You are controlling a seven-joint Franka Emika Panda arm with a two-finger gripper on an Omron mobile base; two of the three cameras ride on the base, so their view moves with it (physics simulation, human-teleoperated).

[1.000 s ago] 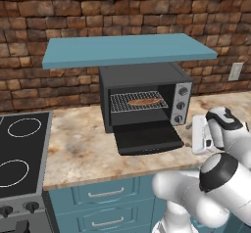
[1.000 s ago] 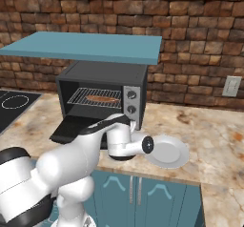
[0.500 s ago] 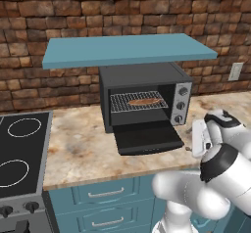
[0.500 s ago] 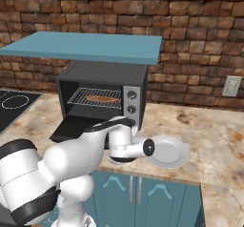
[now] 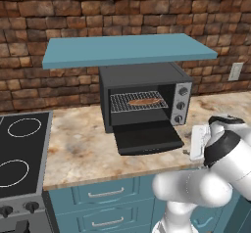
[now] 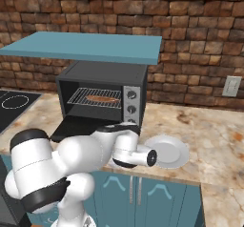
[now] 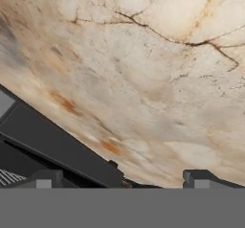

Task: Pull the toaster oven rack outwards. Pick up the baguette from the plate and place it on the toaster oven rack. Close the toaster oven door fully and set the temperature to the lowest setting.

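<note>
Left base view, kitchen counter. Oven (image 5: 145,100): black box with silver knob panel at its right, standing on the marble counter (image 5: 83,144) under a teal shelf (image 5: 127,48). Door (image 5: 149,137): dropped open, lying flat out over the counter. Rack (image 5: 138,101): silver wire grid, seated in the cavity at mid height. Baguette (image 5: 145,101): golden-brown, lying lengthwise on the rack. Stovetop (image 5: 19,151): black, left of the oven and well apart from it. Arm: white, low at the right of the counter front, near the door's right corner.

Right base view. Oven (image 6: 107,80), door (image 6: 76,126), rack (image 6: 95,98) and baguette (image 6: 102,98) arranged as above. Plate (image 6: 167,151): white, on the counter to the right of the oven, nothing on it; the arm's wrist is just beside its left rim.

Hand view. Gripper (image 7: 123,176): two dark fingertips set wide apart, nothing between them, over bare marble. Door (image 7: 52,148): its corner at lower left, close by the tips.
</note>
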